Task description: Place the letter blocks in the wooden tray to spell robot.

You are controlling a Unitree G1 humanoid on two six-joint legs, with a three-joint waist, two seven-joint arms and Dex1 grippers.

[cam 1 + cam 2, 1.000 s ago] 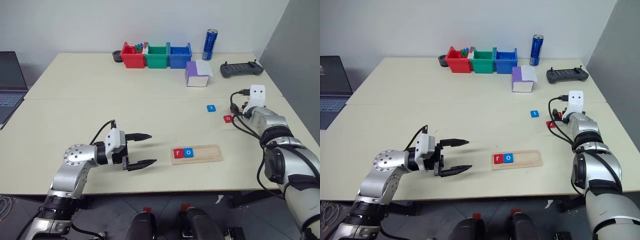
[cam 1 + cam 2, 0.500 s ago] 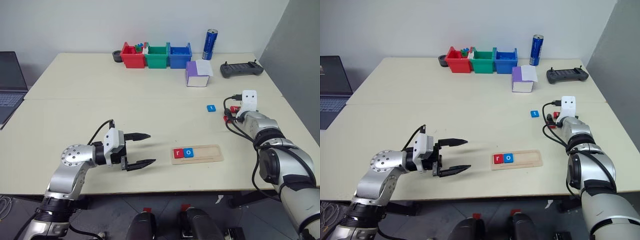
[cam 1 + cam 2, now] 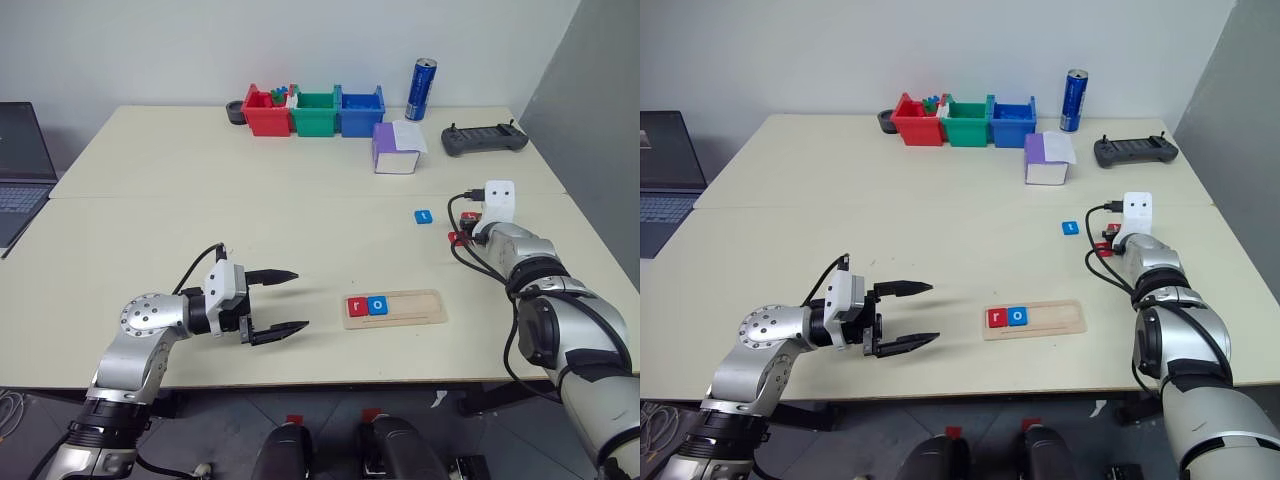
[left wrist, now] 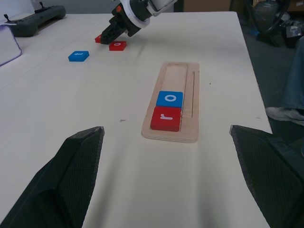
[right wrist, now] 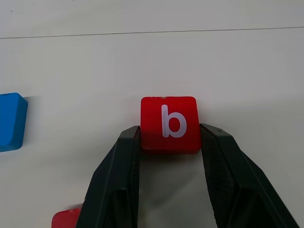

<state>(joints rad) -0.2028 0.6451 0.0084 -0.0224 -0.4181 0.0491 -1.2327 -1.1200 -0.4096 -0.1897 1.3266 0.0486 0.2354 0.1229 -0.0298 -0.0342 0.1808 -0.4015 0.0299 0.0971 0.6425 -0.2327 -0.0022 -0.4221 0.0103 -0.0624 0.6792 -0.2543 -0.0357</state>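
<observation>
your right gripper point(image 5: 168, 142) has the red b block point(image 5: 169, 123) pinched between its fingertips on the table, a second red block point(image 5: 66, 219) just beside one finger. the hold is only at the tips, so the b could pivot or slip as you lift, or you could nudge that neighbour. your left gripper point(image 3: 902, 315) hangs open short of the tray point(image 3: 1052, 319), which has r and o.

Head cams look forward and down over the table point(image 3: 200, 200), a bit offset sideways. Left wrist cam sits low, looking along the tabletop at the tray point(image 4: 172, 100). Right wrist cam is right up close on the b block point(image 5: 169, 123), also seen small from the left wrist.
</observation>
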